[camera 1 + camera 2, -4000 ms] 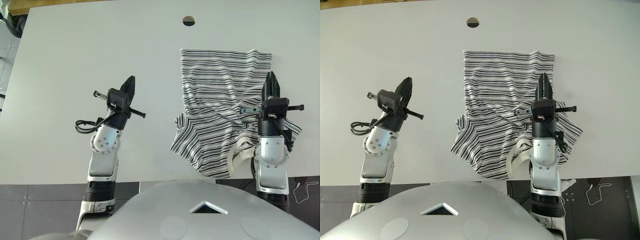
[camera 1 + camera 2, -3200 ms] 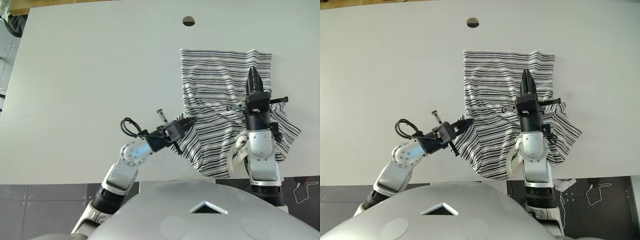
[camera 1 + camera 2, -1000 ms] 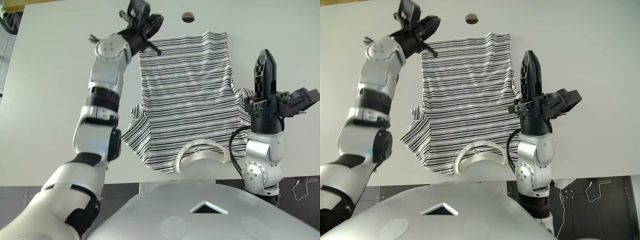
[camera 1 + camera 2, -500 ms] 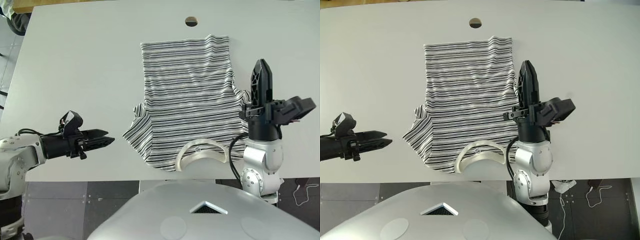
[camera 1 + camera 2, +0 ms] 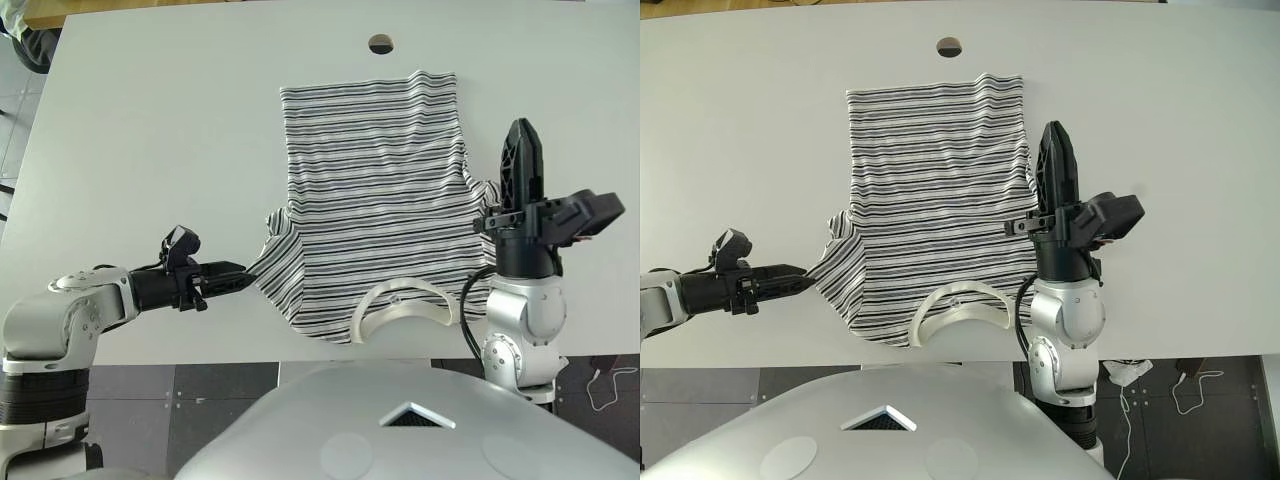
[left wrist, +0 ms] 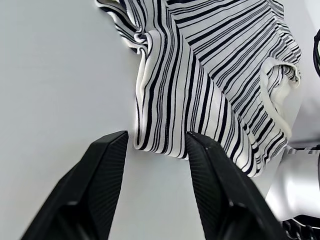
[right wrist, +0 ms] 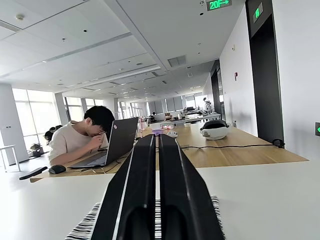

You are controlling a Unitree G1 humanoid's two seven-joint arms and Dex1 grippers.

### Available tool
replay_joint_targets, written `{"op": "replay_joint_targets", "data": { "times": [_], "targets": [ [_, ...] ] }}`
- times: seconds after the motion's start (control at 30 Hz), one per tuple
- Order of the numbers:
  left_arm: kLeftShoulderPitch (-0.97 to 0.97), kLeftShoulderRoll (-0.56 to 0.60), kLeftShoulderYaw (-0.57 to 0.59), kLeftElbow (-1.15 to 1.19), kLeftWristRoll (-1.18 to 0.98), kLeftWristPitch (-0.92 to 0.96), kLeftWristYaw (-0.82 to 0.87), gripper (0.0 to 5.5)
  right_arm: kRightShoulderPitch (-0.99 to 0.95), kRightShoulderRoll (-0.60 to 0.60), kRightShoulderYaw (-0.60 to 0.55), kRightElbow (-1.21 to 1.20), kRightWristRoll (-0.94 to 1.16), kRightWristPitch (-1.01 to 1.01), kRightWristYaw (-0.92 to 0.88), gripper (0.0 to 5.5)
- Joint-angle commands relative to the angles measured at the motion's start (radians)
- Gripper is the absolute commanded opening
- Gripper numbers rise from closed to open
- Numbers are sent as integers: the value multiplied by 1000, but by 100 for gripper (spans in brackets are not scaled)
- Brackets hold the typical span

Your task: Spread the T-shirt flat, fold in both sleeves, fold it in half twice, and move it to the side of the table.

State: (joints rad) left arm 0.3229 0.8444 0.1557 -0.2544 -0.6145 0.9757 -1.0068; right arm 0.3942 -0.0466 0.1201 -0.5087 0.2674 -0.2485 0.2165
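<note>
- Our black-and-white striped cotton T-shirt (image 5: 375, 190) lies on the white desk (image 5: 150, 120), collar nearest us.
- Our left gripper (image 5: 240, 274), parted and empty, sits at the edge of the bunched left sleeve (image 5: 275, 262).
- Our right gripper (image 5: 521, 130) points forward, tilted slightly up, beside the shirt, closed, empty.
- We should pinch only the sleeve hem, then pull outward.

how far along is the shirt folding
Done: the T-shirt lies roughly flat on the table, collar nearest the robot. In hand: the open left pincer is at the tip of the left sleeve, not closed on it. Left: both sleeves to fold in, two half folds, the move aside. The right pincer stands shut, raised beside the right sleeve.
</note>
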Motion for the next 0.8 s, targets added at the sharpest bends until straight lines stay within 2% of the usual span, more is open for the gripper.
{"op": "replay_joint_targets", "data": {
  "times": [0.03, 0.1, 0.47, 0.7, 0.8],
  "targets": [
    [36, -12, -52, 5, 37, 26, 68, 215, -11, 0, -1, 4, -21, 8, -10, 10],
    [28, -14, -56, 3, 35, 25, 76, 202, -14, -1, -7, 7, -22, 10, -13, 10],
    [29, -1, -56, -1, 17, 7, 75, 17, -17, -1, -9, 10, -33, 15, -24, 10],
    [-79, 41, 30, -159, -72, 52, 74, 12, -16, 0, -4, 13, -43, 14, -25, 10],
    [-129, 32, -33, -216, -53, 31, 92, 12, -27, 3, 7, 24, -51, 16, -24, 10]
  ]
}}
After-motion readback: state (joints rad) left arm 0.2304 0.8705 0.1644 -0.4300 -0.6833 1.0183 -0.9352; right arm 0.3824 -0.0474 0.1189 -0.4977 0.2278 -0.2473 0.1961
